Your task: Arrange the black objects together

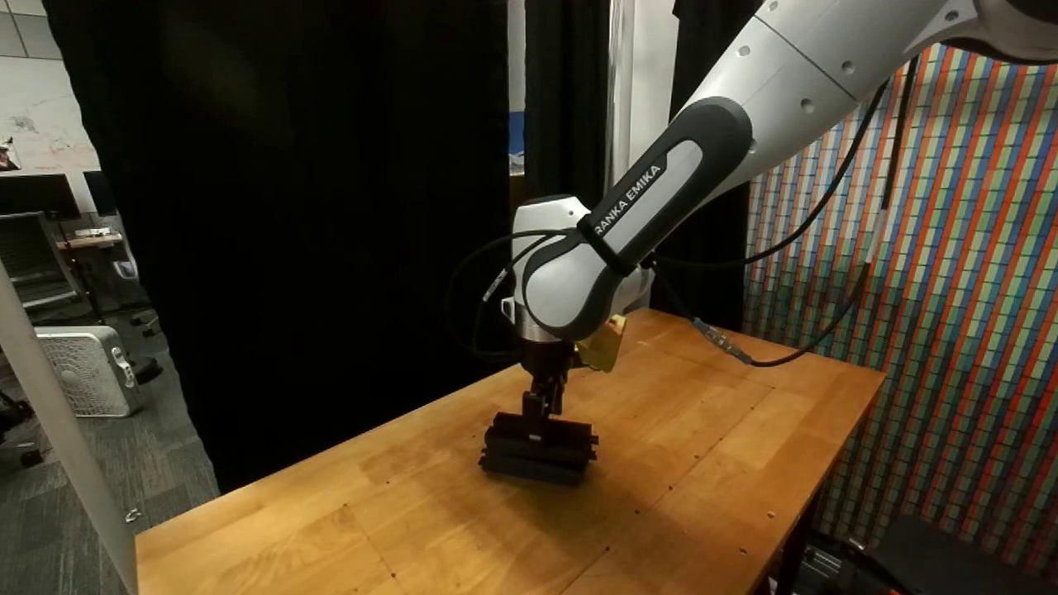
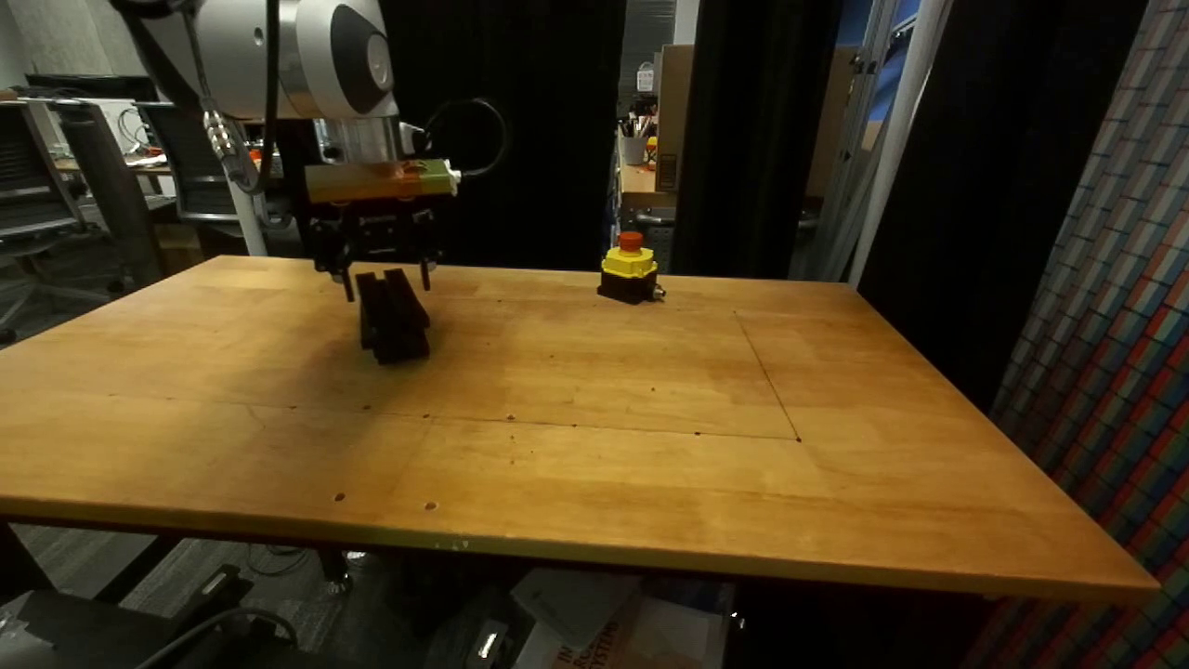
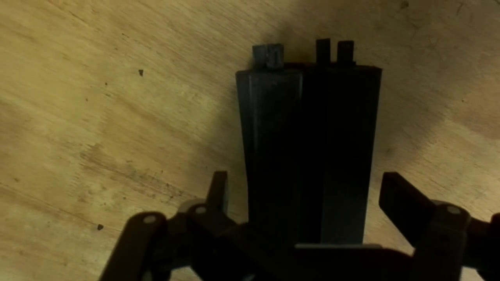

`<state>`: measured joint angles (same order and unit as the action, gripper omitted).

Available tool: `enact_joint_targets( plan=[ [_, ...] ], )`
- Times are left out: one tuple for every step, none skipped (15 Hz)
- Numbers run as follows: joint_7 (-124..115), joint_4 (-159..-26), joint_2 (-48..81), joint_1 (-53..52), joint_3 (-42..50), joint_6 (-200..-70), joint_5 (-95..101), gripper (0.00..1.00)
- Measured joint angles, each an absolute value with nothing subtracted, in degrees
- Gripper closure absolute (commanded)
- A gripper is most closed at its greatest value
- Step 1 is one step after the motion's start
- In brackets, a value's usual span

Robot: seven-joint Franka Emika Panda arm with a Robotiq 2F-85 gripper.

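Black bars, at least two, are grouped on one desk, long axes nearly parallel, four tabs pointing to the wrist view's top; one gripper, jaws wide apart around them, holds nothing.

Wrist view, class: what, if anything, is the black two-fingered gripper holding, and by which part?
Nothing: the gripper stands open around the matte black rectangular bars, with gaps on both sides.

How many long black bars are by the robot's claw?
2 for sure: in the wrist view, a matte black rectangular bar at left, another bar at right; more may be hidden below.
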<state>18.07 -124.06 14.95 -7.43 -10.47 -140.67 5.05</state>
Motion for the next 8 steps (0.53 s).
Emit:
enact_joint_targets(
  plan=[
    [18.0, -124.1, 14.8, -7.4, -10.5, -140.3, 5.1, 0.00],
    [17.7, -124.0, 14.4, -7.4, -10.5, -139.5, 5.1, 0.00],
    [17.3, -124.0, 13.8, -7.5, -10.5, -138.3, 5.1, 0.00],
    [16.6, -124.0, 12.7, -7.5, -10.6, -136.7, 5.1, 0.00],
    [15.8, -124.0, 11.4, -7.6, -10.6, -135.0, 5.1, 0.00],
    [14.6, -124.0, 9.8, -7.7, -10.6, -132.9, 5.1, 0.00],
    [13.1, -124.0, 8.0, -7.8, -10.6, -130.9, 5.1, 0.00],
    [10.9, -124.1, 5.9, -7.9, -10.6, -128.5, 5.1, 0.00]
  ],
)
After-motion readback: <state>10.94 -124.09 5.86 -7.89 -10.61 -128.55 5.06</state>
